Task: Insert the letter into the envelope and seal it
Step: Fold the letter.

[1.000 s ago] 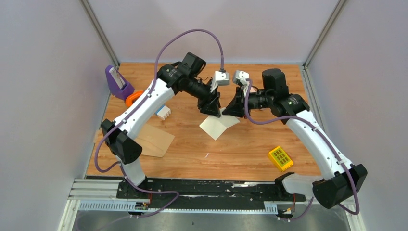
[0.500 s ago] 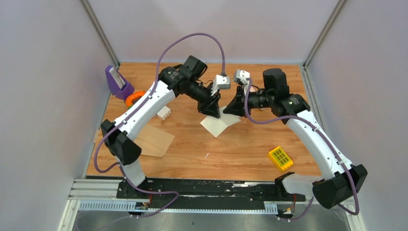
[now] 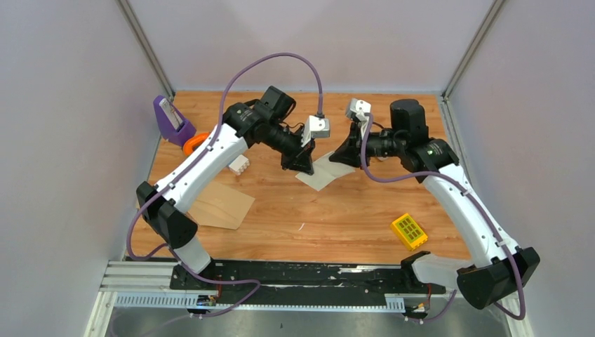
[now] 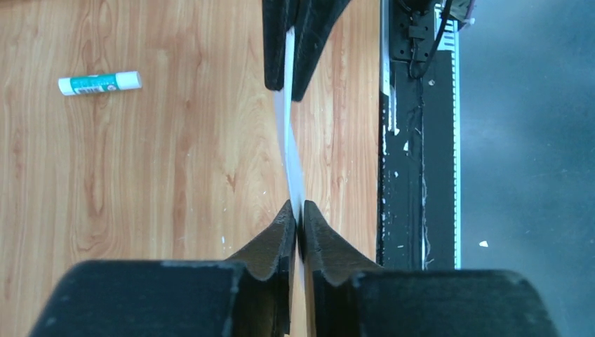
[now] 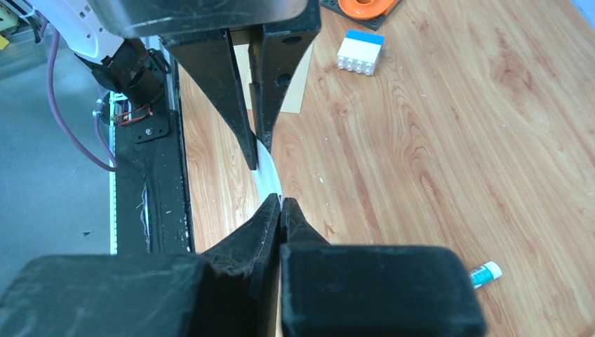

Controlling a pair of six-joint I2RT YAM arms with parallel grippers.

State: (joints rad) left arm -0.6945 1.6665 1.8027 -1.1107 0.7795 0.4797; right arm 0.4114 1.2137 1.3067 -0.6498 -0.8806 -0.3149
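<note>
tan envelope (image 3: 223,206) lies apart while left gripper (image 4: 297,210) and right gripper (image 5: 281,203) each clamp shut on the letter (image 3: 321,177).

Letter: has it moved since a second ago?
Yes. In the top view the letter has drawn up-frame toward the far wall, its near corner now farther from the yellow block.

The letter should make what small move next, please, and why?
Probably carry the letter toward the envelope, both claws together: the left claw and right claw each pinch it, while the envelope lies apart beside the left arm.
</note>
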